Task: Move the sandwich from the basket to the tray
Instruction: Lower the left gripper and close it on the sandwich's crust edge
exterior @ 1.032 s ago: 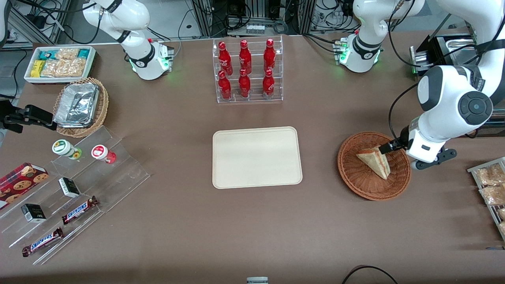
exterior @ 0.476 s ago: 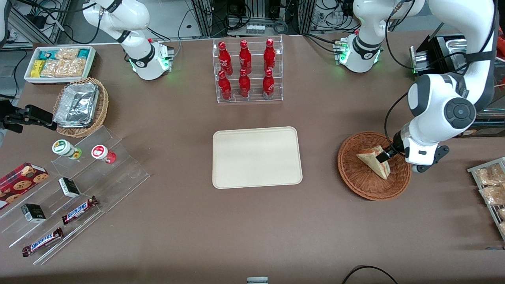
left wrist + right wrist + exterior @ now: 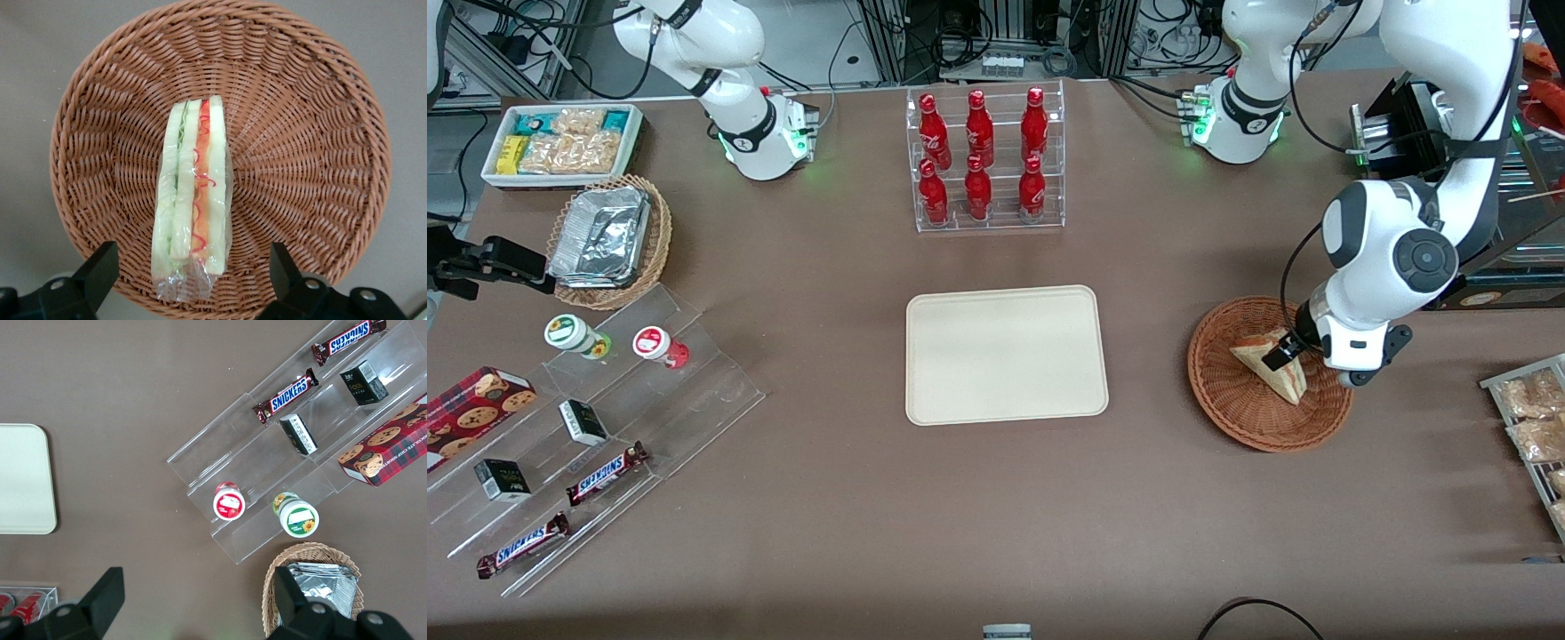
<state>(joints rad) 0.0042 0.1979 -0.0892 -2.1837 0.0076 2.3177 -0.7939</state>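
Hovering over the basket (image 3: 1267,373), my left gripper (image 3: 1279,356) points down at the sandwich (image 3: 1272,366). From the wrist camera I see its two black fingers (image 3: 97,273) spread wide, one on each side of the sandwich, with clear space between each finger and the bread, so nothing is gripped.

I see the sandwich lying inside the basket, near its middle, wrapped in clear film. It is a pale triangular wedge, and its cut edge faces up toward the wrist camera, showing green, orange and red filling in stripes.

I see the basket, round, reddish-brown and woven, sitting on the brown bench (image 3: 996,498) toward the working arm's end. The tray (image 3: 1005,356), cream and rectangular with rounded corners, lies flat near the middle of the bench, well apart from the basket.

Farther from the front camera than the tray, I see a clear rack of red bottles (image 3: 984,160). Toward the parked arm's end of the bench I see a lighter wicker basket holding foil containers (image 3: 605,238), a white bin of snack packets (image 3: 560,142) at the corner, and a clear stepped stand (image 3: 596,436) carrying small jars, boxes and chocolate bars
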